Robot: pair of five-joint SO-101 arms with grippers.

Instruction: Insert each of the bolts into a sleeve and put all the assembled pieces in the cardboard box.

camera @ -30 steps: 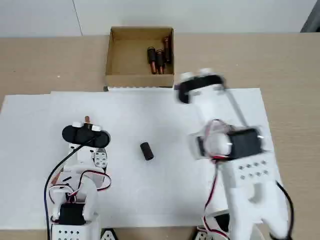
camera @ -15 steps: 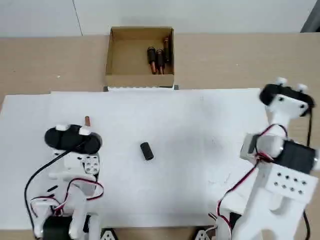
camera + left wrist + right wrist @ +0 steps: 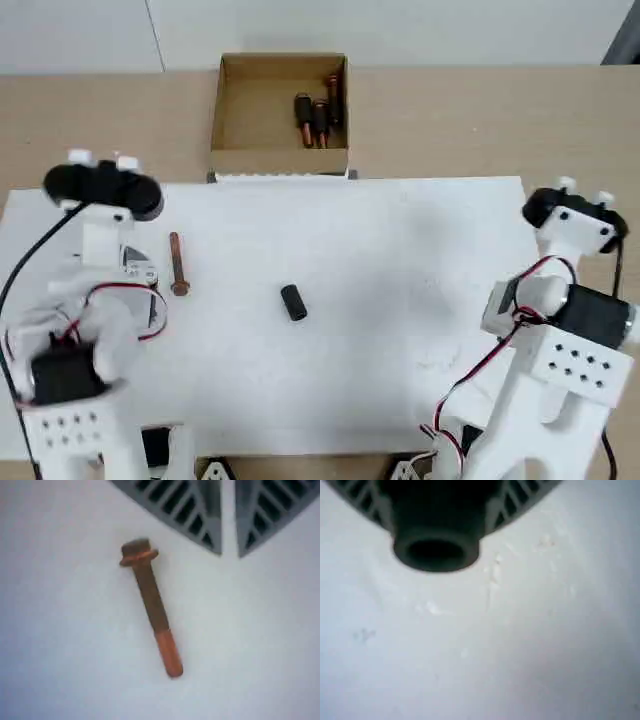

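Note:
A copper bolt (image 3: 177, 263) lies flat on the white sheet (image 3: 400, 260), also seen in the left wrist view as the bolt (image 3: 151, 605). My left gripper (image 3: 229, 550) hangs above the sheet beside the bolt's head, fingers nearly together and holding nothing. The left arm (image 3: 100, 190) stands at the sheet's left edge. A loose black sleeve (image 3: 293, 302) rests mid-sheet. My right gripper (image 3: 437, 510) is shut on another black sleeve (image 3: 436, 550), open end showing, above the sheet. The right arm (image 3: 570, 215) is at the right edge.
The cardboard box (image 3: 240, 110) sits beyond the sheet's far edge, with several assembled bolt-and-sleeve pieces (image 3: 316, 115) in its right part. The sheet lies on a wooden table (image 3: 480, 120).
The right arm swung from the sheet's middle to the right edge. The left arm moved left and away from the bolt, which now lies uncovered.

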